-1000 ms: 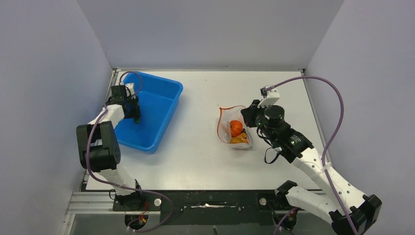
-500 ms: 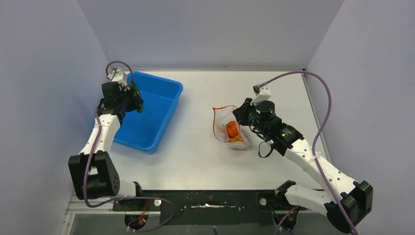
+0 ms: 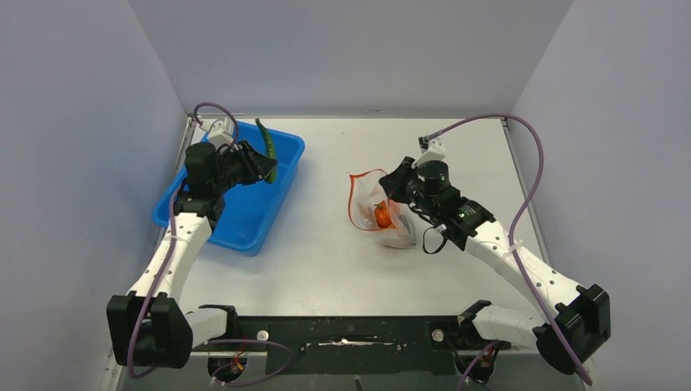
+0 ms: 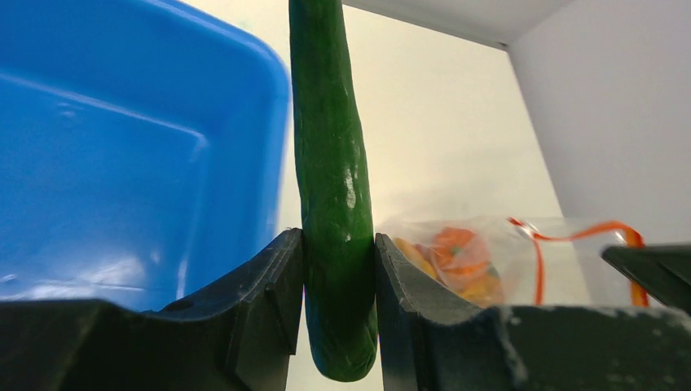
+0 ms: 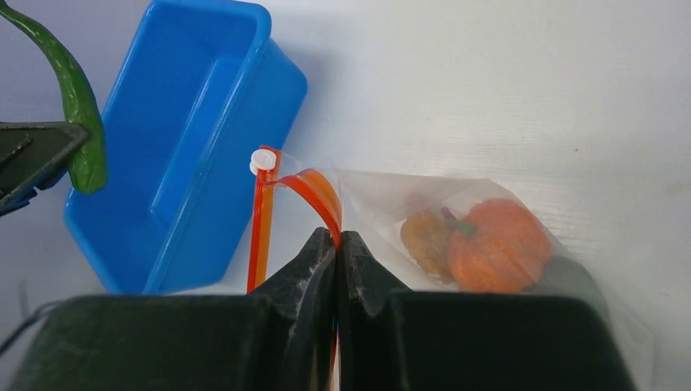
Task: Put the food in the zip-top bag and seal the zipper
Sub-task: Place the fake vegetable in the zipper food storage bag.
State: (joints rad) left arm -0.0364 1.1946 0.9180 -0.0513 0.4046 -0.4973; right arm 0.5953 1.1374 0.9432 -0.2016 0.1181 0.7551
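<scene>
Here, the left arm is shown stretched forward along the table's left side, wrist turned toward the centre, so that the left gripper (image 3: 259, 163) is held above the blue plastic tray (image 3: 244, 221). Between its partly opened fingers (image 4: 269, 285) a long, dark green toy cucumber (image 4: 330, 163) is clamped near one end, clear of the tray. The right arm is extended diagonally from the near right corner to mid-table, where the right gripper (image 5: 338, 240), its fingers pressed fully together, is pinched on the red-orange zipper (image 5: 262, 220) of the clear zip-top bag (image 5: 383, 195). The zipper is parted into a loop facing the tray, with a white slider (image 5: 262, 160) at its end. The bag hangs from the right gripper over the white table (image 3: 326, 261). An orange round fruit (image 5: 489, 244) and a yellow-brown lump (image 5: 424, 236) are seen inside it.
</scene>
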